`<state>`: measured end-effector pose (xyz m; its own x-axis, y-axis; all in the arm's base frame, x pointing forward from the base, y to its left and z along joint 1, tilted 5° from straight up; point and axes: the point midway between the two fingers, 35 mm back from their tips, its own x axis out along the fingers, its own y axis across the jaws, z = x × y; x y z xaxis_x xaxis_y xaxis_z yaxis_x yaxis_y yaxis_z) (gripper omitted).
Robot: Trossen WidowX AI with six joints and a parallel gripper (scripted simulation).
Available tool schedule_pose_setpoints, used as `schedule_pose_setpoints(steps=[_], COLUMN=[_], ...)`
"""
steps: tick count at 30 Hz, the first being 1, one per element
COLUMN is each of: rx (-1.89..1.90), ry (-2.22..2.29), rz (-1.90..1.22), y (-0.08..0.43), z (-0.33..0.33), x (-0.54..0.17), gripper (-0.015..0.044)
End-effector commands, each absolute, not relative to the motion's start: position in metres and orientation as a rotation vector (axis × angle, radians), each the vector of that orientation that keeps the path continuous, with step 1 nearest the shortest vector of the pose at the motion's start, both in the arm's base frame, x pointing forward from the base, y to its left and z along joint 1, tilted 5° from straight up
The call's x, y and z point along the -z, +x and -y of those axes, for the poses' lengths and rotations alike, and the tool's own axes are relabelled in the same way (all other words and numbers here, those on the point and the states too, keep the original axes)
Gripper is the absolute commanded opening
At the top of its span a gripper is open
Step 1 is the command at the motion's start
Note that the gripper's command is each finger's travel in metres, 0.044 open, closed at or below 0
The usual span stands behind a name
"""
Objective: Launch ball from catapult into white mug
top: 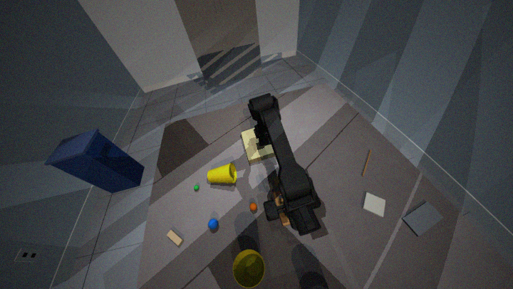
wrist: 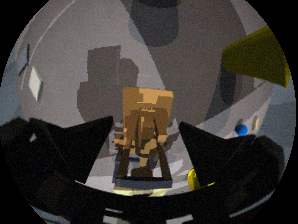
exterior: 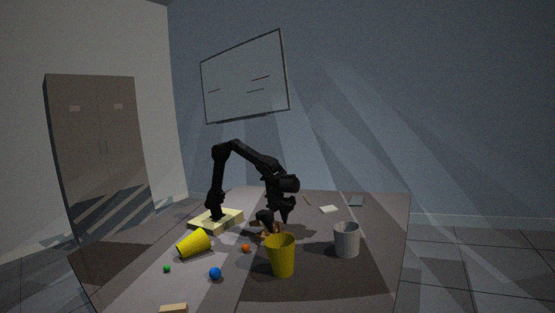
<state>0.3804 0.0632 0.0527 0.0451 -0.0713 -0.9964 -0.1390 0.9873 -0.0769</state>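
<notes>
The small wooden catapult (top: 281, 211) (exterior: 270, 230) (wrist: 144, 125) stands on the table right under my gripper. My gripper (top: 283, 215) (exterior: 276, 222) (wrist: 147, 122) is open, with one finger on each side of the catapult and nothing between them. I cannot make out a ball on the catapult. An orange ball (top: 253, 206) (exterior: 245, 247) lies just left of it. A blue ball (top: 212, 223) (exterior: 214, 273) and a green ball (top: 196, 187) (exterior: 166, 267) lie farther left. The white mug (exterior: 346, 239) stands upright to the right of the catapult.
An upright yellow cup (top: 248, 268) (exterior: 280, 254) stands close in front of the catapult, and another yellow cup (top: 222, 174) (exterior: 193, 243) lies on its side. A wooden block (top: 174, 237), a white pad (top: 374, 203), a grey pad (top: 422, 218) and a stick (top: 366, 162) lie about. A blue box (top: 95, 161) stands off the table.
</notes>
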Motion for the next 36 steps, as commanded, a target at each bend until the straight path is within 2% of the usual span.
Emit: schedule_pose_setpoints(steps=[1,11,22,28,32,36], rx=[-0.056,-0.056,-0.052,-0.052,-0.052,-0.052], ry=[-0.174,-0.174,-0.169,-0.169,-0.169,-0.169], rz=[-1.532,-1.532,-1.529,-1.529,-1.53,-1.53], y=[0.379,0.379,0.38,0.38,0.379,0.378], z=[-0.062,-0.061,-0.062,-0.062,-0.065,-0.065], x=[-0.046,-0.032,-0.035,-0.035,-0.074,-0.085], gripper=[0.044,0.044,0.0151,0.0111,0.0006,0.0])
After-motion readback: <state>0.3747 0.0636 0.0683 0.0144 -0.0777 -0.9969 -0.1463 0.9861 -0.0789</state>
